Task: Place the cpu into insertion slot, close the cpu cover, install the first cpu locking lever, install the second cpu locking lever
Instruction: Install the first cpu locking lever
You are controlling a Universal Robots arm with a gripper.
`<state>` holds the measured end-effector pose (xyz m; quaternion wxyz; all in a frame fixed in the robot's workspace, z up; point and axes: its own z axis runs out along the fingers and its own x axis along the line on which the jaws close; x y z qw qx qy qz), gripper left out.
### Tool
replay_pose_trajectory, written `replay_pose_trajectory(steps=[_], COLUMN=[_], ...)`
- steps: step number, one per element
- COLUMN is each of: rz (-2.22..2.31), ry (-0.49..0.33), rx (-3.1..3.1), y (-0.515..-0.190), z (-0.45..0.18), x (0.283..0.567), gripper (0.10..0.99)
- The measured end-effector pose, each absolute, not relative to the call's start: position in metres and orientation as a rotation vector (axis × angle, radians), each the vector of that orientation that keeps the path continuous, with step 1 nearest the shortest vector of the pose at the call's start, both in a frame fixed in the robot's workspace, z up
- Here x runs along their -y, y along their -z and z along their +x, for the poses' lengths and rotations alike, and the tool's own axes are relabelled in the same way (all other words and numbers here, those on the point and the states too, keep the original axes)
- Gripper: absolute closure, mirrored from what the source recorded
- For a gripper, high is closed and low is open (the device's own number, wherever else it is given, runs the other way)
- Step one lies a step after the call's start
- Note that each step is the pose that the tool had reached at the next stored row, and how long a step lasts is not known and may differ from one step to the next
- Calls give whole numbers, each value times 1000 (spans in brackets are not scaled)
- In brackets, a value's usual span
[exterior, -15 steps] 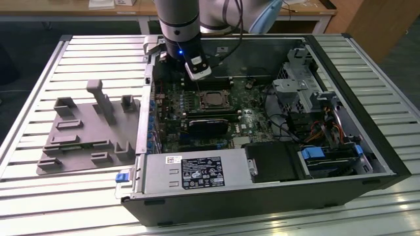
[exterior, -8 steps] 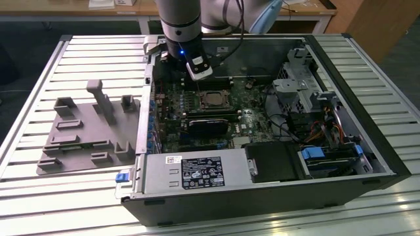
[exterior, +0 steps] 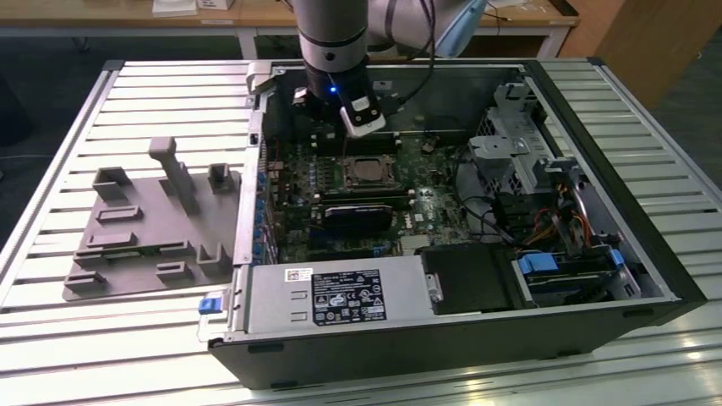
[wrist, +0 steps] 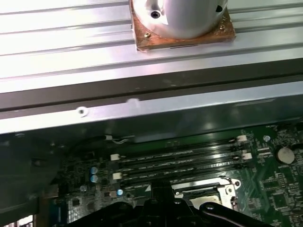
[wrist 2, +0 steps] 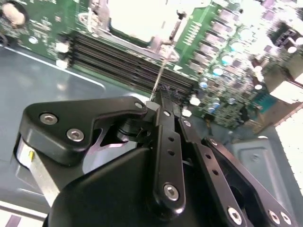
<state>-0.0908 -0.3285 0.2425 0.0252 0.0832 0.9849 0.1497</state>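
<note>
Nearest the lens in the second wrist view: black claw (wrist 2: 163, 98), fingers narrow, pinched on the free end of a thin wire lever (wrist 2: 160, 71). Gripped at the tip, likely for the most leverage about the hinge at the socket's edge. Lever apparently raised off the board, not yet hooked down. Beyond it, green board (wrist 2: 227, 71) and long memory slots (wrist 2: 118, 56) just beside the socket.

In the exterior view, arm (exterior: 333, 42) over the open computer case (exterior: 631, 254), reaching down at a slight tilt, probably to clear the walls. Chip (exterior: 364, 170) seated in the socket (exterior: 363, 158), pale centre in a dark frame. Cover (wrist: 226, 185) seemingly flat over it, silver edge showing in the first wrist view. Grey holder (exterior: 147, 228) close beside the case on the slatted table (exterior: 90, 347).
</note>
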Motion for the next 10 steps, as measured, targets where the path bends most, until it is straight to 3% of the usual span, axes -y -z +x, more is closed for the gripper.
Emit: replay_pose_trajectory(steps=[10], rz=[258], ry=[-463], rx=[-3046], y=[-242], z=[-79], x=[329], gripper=[980])
